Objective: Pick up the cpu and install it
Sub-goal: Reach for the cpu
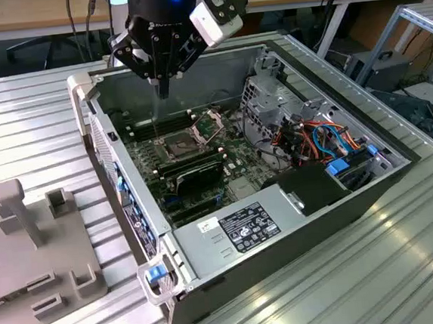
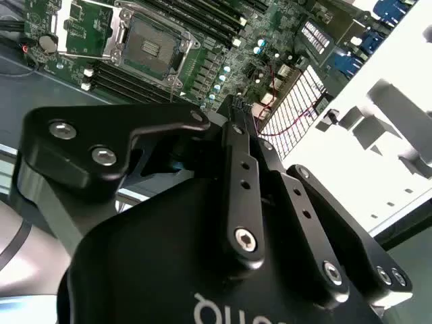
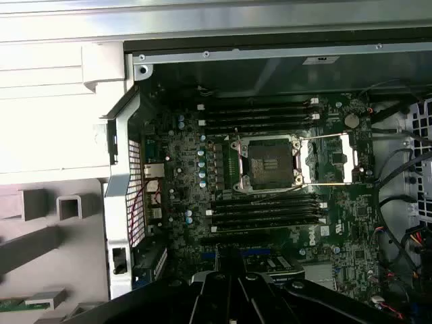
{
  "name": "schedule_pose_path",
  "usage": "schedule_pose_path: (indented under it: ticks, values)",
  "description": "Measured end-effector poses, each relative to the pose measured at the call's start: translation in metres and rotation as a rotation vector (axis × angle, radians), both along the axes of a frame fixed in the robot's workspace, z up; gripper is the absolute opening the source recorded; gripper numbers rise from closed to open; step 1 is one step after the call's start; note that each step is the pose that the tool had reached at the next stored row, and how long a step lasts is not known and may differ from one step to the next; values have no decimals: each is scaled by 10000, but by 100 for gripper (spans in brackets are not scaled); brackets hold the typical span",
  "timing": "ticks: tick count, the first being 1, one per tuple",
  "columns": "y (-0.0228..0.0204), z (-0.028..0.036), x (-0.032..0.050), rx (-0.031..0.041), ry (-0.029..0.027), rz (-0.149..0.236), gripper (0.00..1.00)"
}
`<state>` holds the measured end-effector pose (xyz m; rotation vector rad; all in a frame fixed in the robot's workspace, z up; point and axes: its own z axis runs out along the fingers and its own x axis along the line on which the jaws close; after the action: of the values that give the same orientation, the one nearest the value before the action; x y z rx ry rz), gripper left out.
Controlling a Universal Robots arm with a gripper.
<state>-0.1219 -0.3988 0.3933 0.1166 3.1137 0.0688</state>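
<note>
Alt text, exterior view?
The arm's end effector hangs over the motherboard inside an open computer case, near the open processor socket. The case lies on a ribbed metal table, a grey fixture at the exterior view's left.

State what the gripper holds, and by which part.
Nothing, as far as shows: the gripper hangs shut and bare over the open socket.

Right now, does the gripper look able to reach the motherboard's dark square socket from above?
Probably yes. The case lies open on top, the socket has its hinged frame swung aside, and the gripper hangs over the board with nothing between them.
</note>
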Motion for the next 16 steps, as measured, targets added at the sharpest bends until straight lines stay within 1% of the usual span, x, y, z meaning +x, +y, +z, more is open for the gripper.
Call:
schedule_pose_path:
  ticks: [8,14,16]
  values:
    - [0,0,-4,0,-1,0,11]
    - [0,0,-32,-1,0,1,11]
    - [0,0,-53,1,0,-1,11]
